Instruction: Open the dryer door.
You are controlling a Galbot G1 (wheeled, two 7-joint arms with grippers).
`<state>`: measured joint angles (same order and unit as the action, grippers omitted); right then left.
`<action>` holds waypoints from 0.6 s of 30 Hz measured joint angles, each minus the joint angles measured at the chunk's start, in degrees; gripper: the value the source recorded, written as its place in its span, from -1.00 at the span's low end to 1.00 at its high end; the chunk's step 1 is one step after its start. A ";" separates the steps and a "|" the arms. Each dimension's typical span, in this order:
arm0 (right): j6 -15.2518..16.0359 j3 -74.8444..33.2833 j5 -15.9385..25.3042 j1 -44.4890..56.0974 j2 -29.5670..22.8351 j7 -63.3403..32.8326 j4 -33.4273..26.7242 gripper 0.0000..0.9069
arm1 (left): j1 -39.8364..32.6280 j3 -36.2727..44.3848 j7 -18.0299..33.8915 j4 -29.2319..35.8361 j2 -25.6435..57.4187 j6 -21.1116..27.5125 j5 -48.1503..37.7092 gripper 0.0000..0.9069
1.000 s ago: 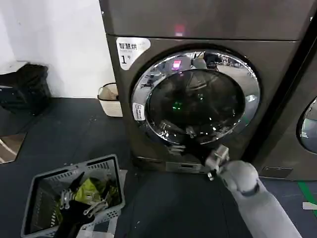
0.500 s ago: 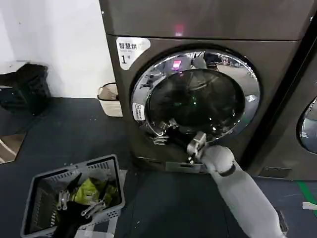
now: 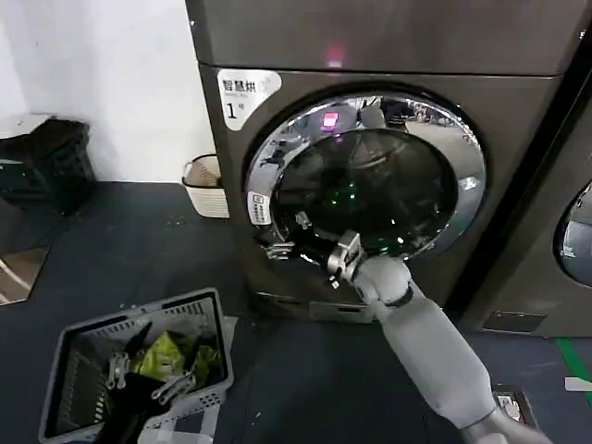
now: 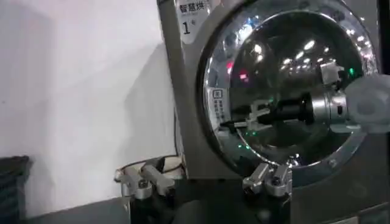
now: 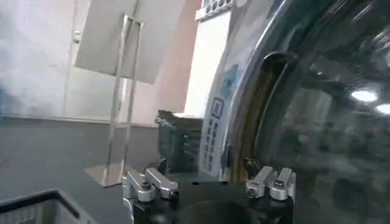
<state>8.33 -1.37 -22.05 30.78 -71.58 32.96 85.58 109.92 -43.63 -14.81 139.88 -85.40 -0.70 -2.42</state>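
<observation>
Dryer door (image 3: 366, 180), with its wide chrome rim and dark glass, sits closed in the upper centre of the head view, set in the dryer (image 3: 388, 55) whose white "1" sticker (image 3: 242, 92) shows at upper left of the machine front. The right gripper (image 3: 301, 242) reaches in from the lower right of the frame and sits at the lower left of the rim, close under the small white rim sticker (image 3: 258, 208); its jaws look spread, with nothing between them. The left gripper (image 3: 153, 384) hangs low at lower left over a grey basket (image 3: 65, 356) of clothes, its jaws apart and idle.

From the left wrist view, the door (image 4: 286, 79) fills the right half of the frame and the right gripper (image 4: 247, 119) is seen side-on at centre, pointing toward the rim's left edge beside the sticker (image 4: 217, 105). The left gripper (image 4: 207, 182) shows at the bottom edge, jaws wide.

In the right wrist view, the right gripper (image 5: 210, 182) lies at the bottom of the frame with both jaws open, and the rim edge (image 5: 256, 91) with a dark gap behind it rises just ahead. I judge the step to be hooking that edge: one fingertip should slip into the gap behind the rim near the sticker, then pull outward along the door's swing rather than straight back, keeping clear of the glass.
</observation>
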 joint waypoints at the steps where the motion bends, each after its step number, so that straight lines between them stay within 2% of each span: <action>1: 0.02 0.04 -0.40 0.00 0.21 0.47 -0.02 1.00 | -0.37 -0.17 0.71 -0.28 0.09 0.17 -0.31 1.00; 7: 0.94 -0.06 -2.14 0.85 1.91 6.12 0.48 1.00 | -2.82 -2.13 2.19 -2.37 1.37 -0.13 -2.57 1.00; 12: -0.26 -0.41 -2.00 2.23 3.64 12.35 1.80 1.00 | -5.24 -5.05 3.40 -5.11 3.50 -1.92 -6.68 1.00; 18: -2.52 -1.76 -2.06 4.96 5.81 19.59 3.89 1.00 | -8.30 -9.42 1.94 -8.87 7.34 -3.28 -13.63 1.00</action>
<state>5.82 -3.14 -24.12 35.74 -65.77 52.55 89.48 101.62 -53.05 -12.87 131.01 -78.06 -3.98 -16.06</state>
